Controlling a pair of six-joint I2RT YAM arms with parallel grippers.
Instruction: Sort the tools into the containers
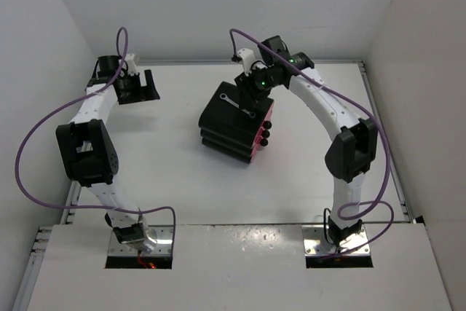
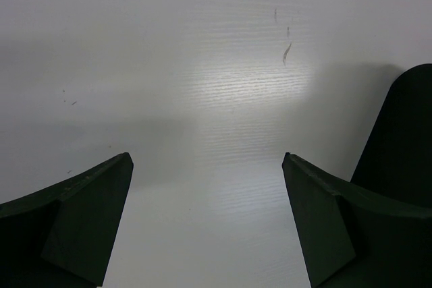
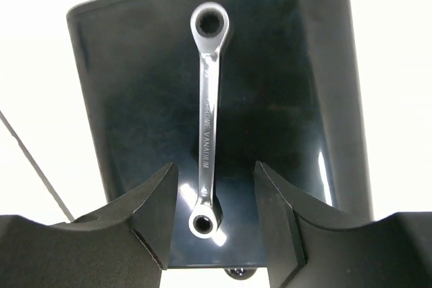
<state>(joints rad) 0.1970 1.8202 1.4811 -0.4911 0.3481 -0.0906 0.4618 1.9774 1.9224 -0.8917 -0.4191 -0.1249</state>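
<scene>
R gripper (image 3: 212, 197) leaving thin silver double-ring wrench (image 3: 206, 126) on cabinet top; wrench just released.
R jaws part-open, straddling the wrench's near ring end, gap each side, no contact seen. Wrench lies flat on top of black rounded-corner cabinet (image 3: 121, 99), not in any container. Judgement: lift clear without brushing the wrench; thin flat steel on slick top may skate or pivot. Magenta-pink drawers (image 1: 263, 130) appear shut. Farther off, L gripper (image 2: 208, 173) jaws wide, holding nothing, over white tabletop (image 2: 202, 65), well apart from cabinet.
</scene>
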